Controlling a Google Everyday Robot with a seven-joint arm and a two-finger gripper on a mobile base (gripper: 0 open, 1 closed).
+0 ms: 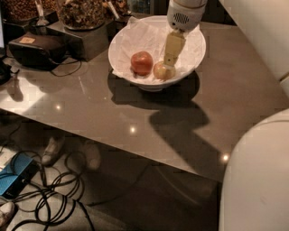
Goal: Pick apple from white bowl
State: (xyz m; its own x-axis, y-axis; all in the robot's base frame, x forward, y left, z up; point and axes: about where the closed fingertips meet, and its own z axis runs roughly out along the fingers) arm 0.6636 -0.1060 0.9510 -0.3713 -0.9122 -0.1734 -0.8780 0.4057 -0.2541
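Note:
The white bowl (195, 57), lined with crumpled white paper, stands at the back of the grey table. In it lie the pale yellow-green apple (163, 72) and, to its left, a deeper red apple (141, 62). My gripper (170, 59) hangs down from its white wrist into the bowl, with its tan tip right at the top of the pale apple. It hides part of the apple's upper right side. The apple still rests on the paper.
A black device (34, 47) with a cable and dark containers of nuts (81, 13) stand left of the bowl. My white body (257, 180) fills the lower right. Under the table edge lie cables (58, 194), a blue box (13, 176) and shoes (53, 150).

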